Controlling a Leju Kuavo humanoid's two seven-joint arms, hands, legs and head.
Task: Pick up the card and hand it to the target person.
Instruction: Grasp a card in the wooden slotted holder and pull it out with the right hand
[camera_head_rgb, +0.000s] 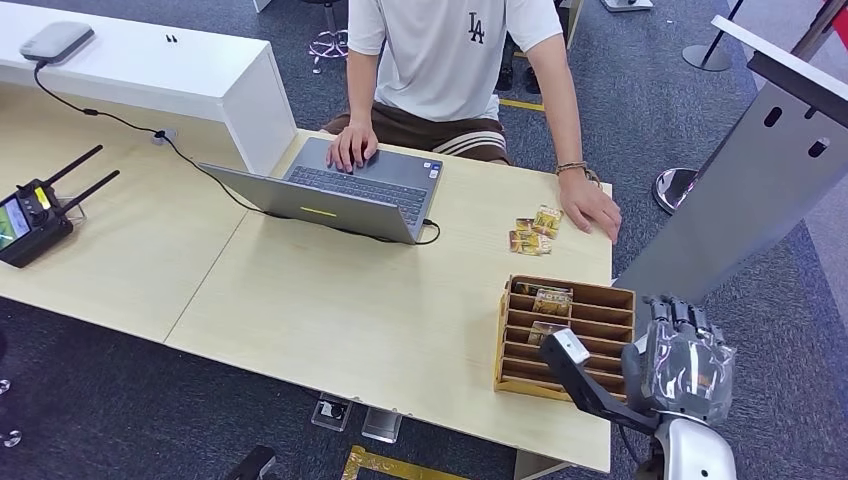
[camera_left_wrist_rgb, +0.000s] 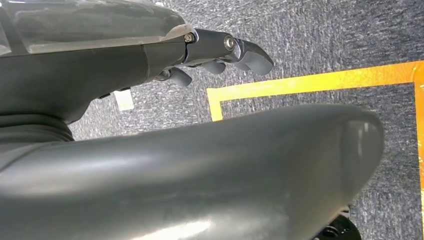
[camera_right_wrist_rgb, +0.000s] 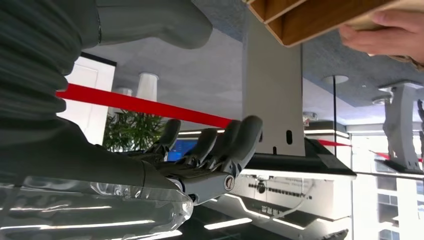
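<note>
A wooden card rack (camera_head_rgb: 566, 338) sits on the light wooden table (camera_head_rgb: 330, 310), near the edge closest to the robot, and serves as the anchor here. Cards (camera_head_rgb: 552, 299) stand in its slots toward the far end, with another card lower in the rack. Just beyond the rack, toward the person (camera_head_rgb: 450, 70), a few loose cards (camera_head_rgb: 535, 230) lie flat on the table — the person's hand (camera_head_rgb: 590, 205) rests beside them.

The right hand (camera_head_rgb: 680, 355) hangs just beside the rack, off the table's edge, fingers half curled, holding nothing; in the right wrist view its fingers (camera_right_wrist_rgb: 235, 142) point outward, apart from the rack's corner (camera_right_wrist_rgb: 300, 20).

The left hand (camera_left_wrist_rgb: 220, 50) hangs over grey carpet with a yellow floor line (camera_left_wrist_rgb: 310, 82) — fingers open and nearly straight, nothing visible in them.

Well away from the rack, a laptop (camera_head_rgb: 340, 190) lies open under the person's other hand, and a remote controller (camera_head_rgb: 35, 215) sits farther off.
</note>
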